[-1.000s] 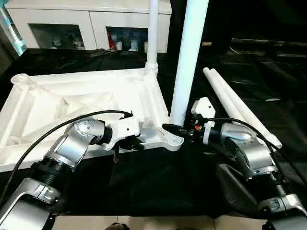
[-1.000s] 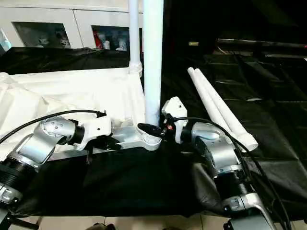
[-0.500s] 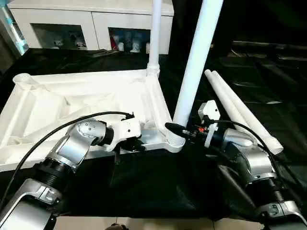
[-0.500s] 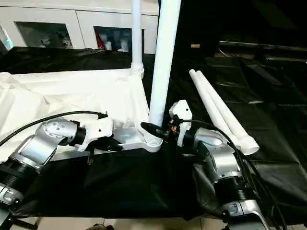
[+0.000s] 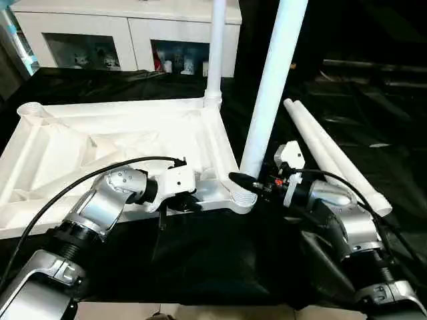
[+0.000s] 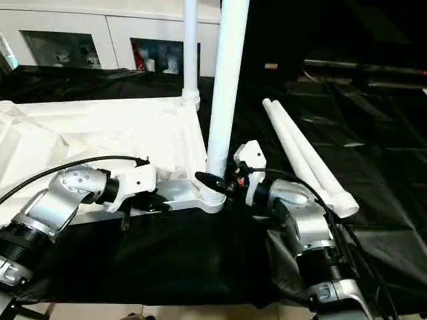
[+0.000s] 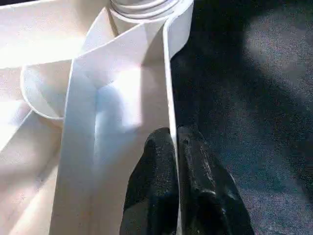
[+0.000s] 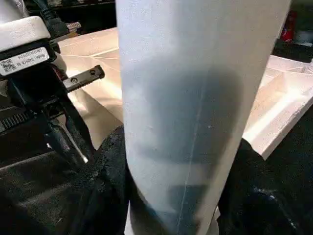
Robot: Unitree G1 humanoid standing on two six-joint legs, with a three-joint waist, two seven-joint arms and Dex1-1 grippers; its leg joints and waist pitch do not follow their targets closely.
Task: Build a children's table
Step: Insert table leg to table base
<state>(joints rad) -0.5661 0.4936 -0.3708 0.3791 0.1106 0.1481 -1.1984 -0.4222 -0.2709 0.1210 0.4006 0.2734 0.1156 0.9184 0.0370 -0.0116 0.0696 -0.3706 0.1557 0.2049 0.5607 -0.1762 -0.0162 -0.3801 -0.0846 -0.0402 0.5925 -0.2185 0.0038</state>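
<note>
The white tabletop (image 5: 100,143) lies upside down on black cloth, its ribbed underside facing up. One leg (image 5: 215,47) stands upright in the far right corner socket. A second leg (image 5: 270,87) stands in the near right corner socket (image 5: 241,197), leaning slightly right, and my right gripper (image 5: 244,180) is shut on its lower end; its black fingers (image 8: 110,161) clasp it on both sides. My left gripper (image 7: 173,134) is shut on the tabletop's near rim (image 7: 168,88), just left of that socket. Two loose legs (image 5: 330,153) lie side by side on the cloth to the right.
A white cabinet (image 5: 127,27) with glass doors stands behind the work. Black cloth (image 5: 200,253) covers the surface in front and to the right. Pale floor (image 5: 200,312) shows along the near edge.
The leg in my right gripper has tipped its top further to the right. Both grippers keep their hold, and the tabletop has not moved.
</note>
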